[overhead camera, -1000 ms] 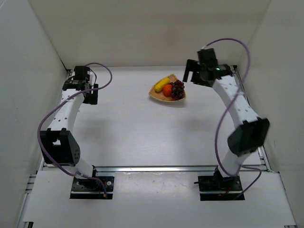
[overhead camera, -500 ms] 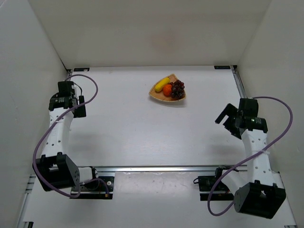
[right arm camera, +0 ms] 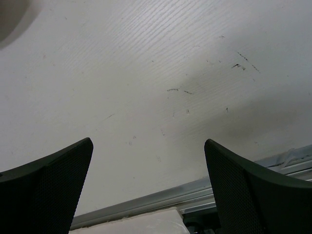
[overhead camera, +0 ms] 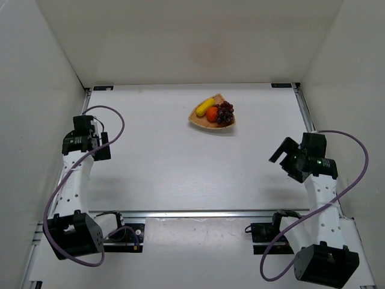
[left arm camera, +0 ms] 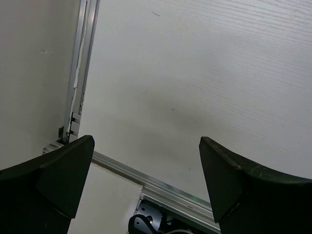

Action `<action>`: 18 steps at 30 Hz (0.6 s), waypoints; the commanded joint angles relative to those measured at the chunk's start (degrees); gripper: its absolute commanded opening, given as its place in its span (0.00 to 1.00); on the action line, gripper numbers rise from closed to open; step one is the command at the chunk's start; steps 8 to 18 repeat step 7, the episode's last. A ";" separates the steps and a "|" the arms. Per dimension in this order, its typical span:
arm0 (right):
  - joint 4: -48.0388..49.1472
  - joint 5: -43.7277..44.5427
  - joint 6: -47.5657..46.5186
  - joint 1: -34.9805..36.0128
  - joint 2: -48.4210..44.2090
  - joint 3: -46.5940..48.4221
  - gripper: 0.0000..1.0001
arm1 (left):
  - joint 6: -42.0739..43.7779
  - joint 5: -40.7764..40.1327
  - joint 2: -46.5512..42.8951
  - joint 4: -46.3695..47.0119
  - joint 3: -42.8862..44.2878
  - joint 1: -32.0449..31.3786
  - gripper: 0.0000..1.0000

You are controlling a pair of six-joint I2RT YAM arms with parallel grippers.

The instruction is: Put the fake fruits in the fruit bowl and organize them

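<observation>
Your left gripper [left arm camera: 145, 146] hangs with jaws spread wide, nothing between them. Your right gripper [right arm camera: 148, 144] matches it, wide and empty. Left arm [overhead camera: 77, 174] and right arm [overhead camera: 322, 192] fold, elbows low behind each pincer.

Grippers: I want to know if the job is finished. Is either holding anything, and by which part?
Nothing is held. Left gripper and right gripper both stand open and empty; the fake fruits lie in the fruit bowl.

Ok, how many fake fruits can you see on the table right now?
3, all in the fruit bowl: yellow banana at its left, orange in the middle, grape bunch at the right. Anything beneath them would be hidden.
</observation>
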 commanded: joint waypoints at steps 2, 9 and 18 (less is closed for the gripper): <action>-0.47 -0.72 -0.35 -0.23 -1.50 -0.72 0.99 | -0.72 1.78 -2.15 0.41 -0.25 0.88 1.00; 0.76 -1.42 -0.35 -0.23 -4.04 -2.57 0.99 | -0.72 2.31 -1.63 0.41 -0.25 0.88 1.00; 0.76 -1.42 -0.35 -0.23 -4.04 -2.57 0.99 | -0.72 2.31 -1.63 0.41 -0.25 0.88 1.00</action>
